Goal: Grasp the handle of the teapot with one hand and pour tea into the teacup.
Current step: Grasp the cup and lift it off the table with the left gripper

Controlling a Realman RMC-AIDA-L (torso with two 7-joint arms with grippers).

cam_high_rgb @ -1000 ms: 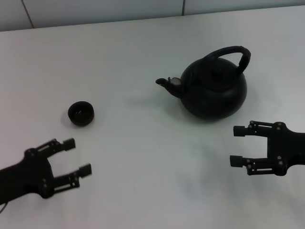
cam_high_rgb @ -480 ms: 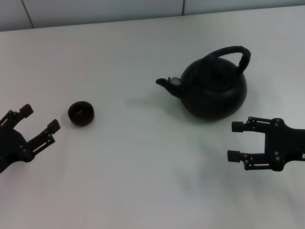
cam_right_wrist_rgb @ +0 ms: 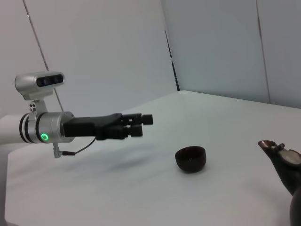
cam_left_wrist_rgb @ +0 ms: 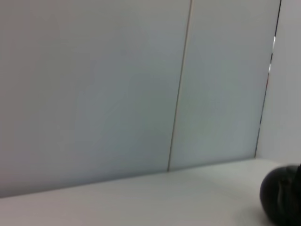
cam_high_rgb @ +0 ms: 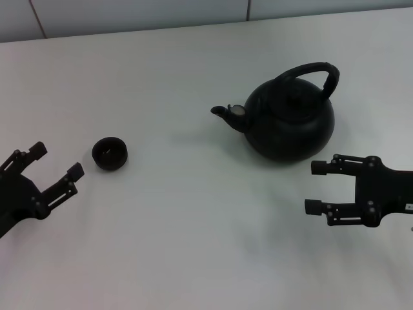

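The matte black teapot [cam_high_rgb: 290, 123] stands right of centre on the white table, its spout pointing left toward the teacup. Its arched handle [cam_high_rgb: 311, 69] rises over the lid. The spout also shows in the right wrist view [cam_right_wrist_rgb: 277, 153]. The tiny black teacup [cam_high_rgb: 110, 154] sits at the left and shows in the right wrist view [cam_right_wrist_rgb: 190, 158]. My left gripper [cam_high_rgb: 58, 161] is open and empty, just left of the teacup and apart from it; it shows in the right wrist view [cam_right_wrist_rgb: 142, 125]. My right gripper [cam_high_rgb: 315, 187] is open and empty, just in front of the teapot, not touching it.
The white table [cam_high_rgb: 193, 226] ends at a pale panelled wall [cam_high_rgb: 129, 16] at the back. A dark round shape [cam_left_wrist_rgb: 282, 197] sits at the edge of the left wrist view; I cannot tell which object it is.
My left gripper has swung left and away from me, ending beside the teacup. My right gripper has crept slightly left and farther from me. Teapot and teacup have not moved.
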